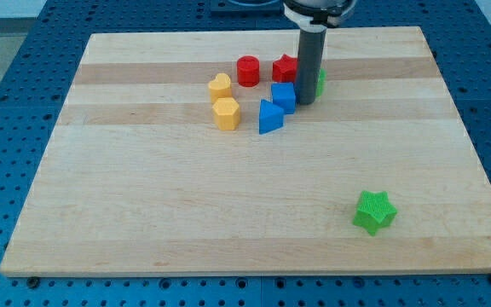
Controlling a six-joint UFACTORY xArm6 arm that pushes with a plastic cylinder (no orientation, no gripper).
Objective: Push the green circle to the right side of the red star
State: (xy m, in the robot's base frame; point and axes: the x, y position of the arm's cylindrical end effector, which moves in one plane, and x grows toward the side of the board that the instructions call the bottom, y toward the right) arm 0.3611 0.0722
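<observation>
The red star (285, 67) sits near the view's top centre, partly hidden by my rod. The green circle (320, 80) shows only as a thin green edge behind the rod's right side, just right of the red star. My tip (306, 103) rests on the board directly in front of the green circle, right of the blue cube (284, 96) and touching or nearly touching it.
A red cylinder (247, 71) lies left of the red star. A blue triangle (269, 117), a yellow heart (220, 85) and a yellow hexagon (226, 112) cluster to the left. A green star (374, 211) sits at the lower right. The wooden board (143, 213) rests on a blue pegboard.
</observation>
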